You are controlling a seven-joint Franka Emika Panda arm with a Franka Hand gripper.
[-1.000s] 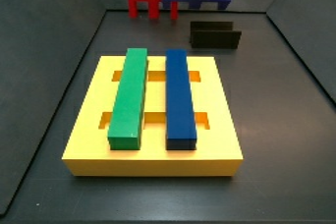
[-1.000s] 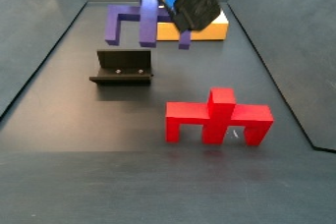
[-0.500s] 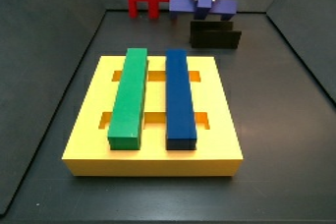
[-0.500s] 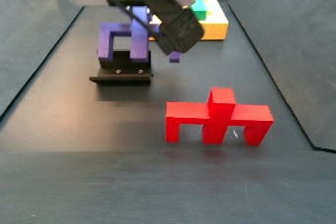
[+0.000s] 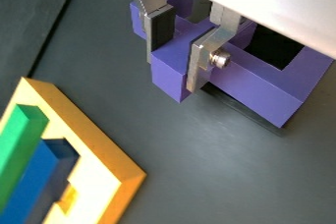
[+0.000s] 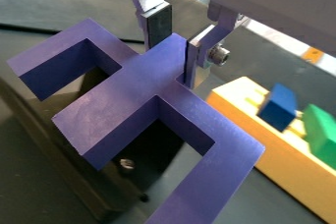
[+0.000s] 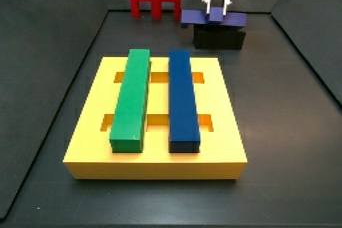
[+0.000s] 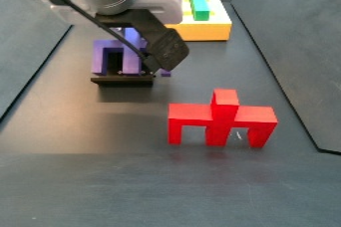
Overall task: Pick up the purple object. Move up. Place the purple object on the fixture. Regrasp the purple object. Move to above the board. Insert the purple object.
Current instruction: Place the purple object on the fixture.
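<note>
Now the claw (image 6: pixel 180 43) stands directly above the fixture (image 7: pixel 219 38), clenched on a prong of the purple object (image 6: pixel 144 100), which is held tilted just above the fixture, at 12 o'clock from the board (image 7: pixel 156 142) in a side view.

The tool (image 7: pixel 221 12) has lowered the purple object (image 7: pixel 210 18) toward the fixture (image 7: pixel 221 38).

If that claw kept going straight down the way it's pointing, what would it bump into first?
The gripper points down with the purple object's middle prong between its fingers, over the fixture. Going on, it would probably meet the purple object's crossbar first, then the fixture beneath; the gaps are hard to judge.
</note>
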